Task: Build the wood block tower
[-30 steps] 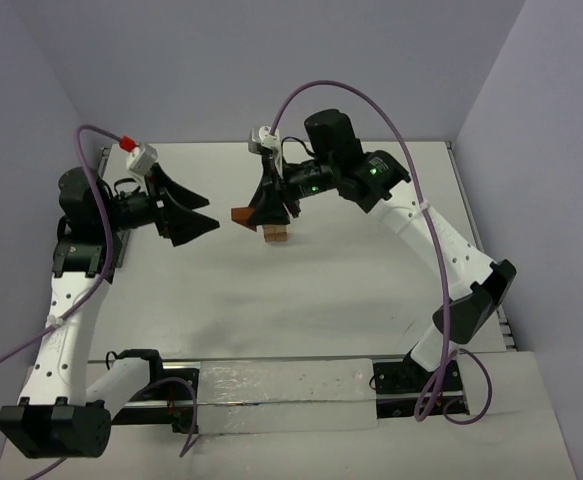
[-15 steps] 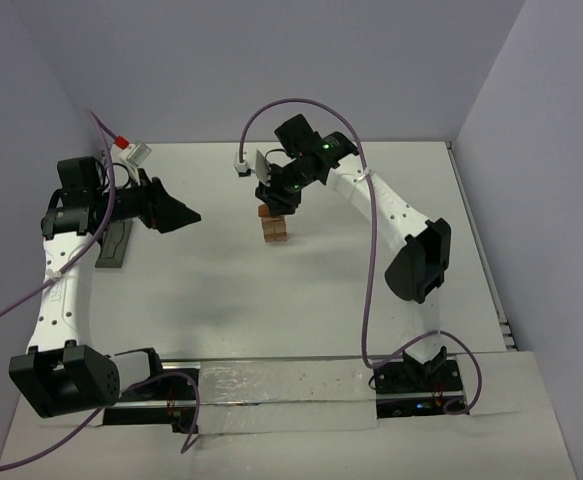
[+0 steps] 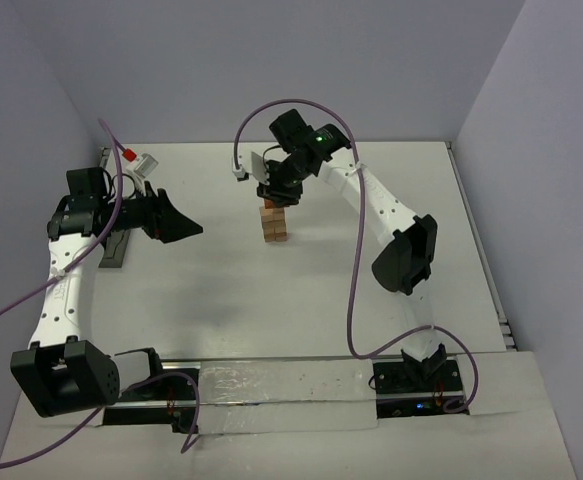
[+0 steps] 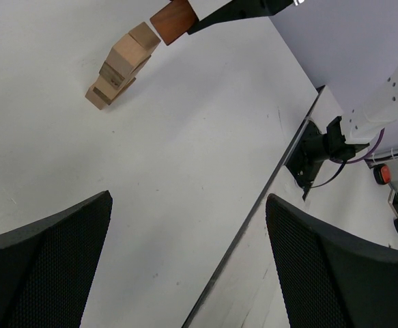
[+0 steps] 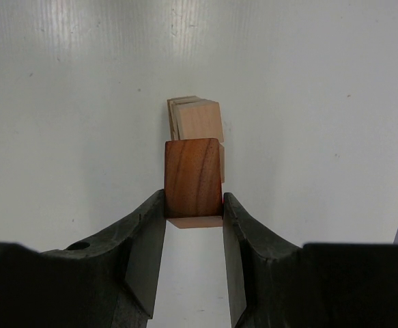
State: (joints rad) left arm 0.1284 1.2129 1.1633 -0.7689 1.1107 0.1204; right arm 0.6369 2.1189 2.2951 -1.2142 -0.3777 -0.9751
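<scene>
- right claw is seen clenched on the reddish-brown block, one finger pressed to each side of it; nothing has been let go.
- reddish-brown block is held straight over the tan cubes, which are stacked as a short column toward the far middle of the table; in the right wrist view the column is mostly hidden beneath the held piece.
- from the left wrist view the block is seen at the column's top, touching or just apart; which of the two cannot be told.
- change noted: a second earlier the block was carried beside the column, off to its left in the overhead view, with the wrist lying flat. since then the arm has been swung down and over, and the claw is now pointed down onto the stack.
- column appears unmoved; a slight twist among the cubes is noted.
- meaning for the task: the carry is judged finished and placement is in hand. only the capping piece remains to be seated and released, so the tower is judged nearly done.
- left claw is held wide open and empty, well apart to the left, and takes no part in this step.
</scene>
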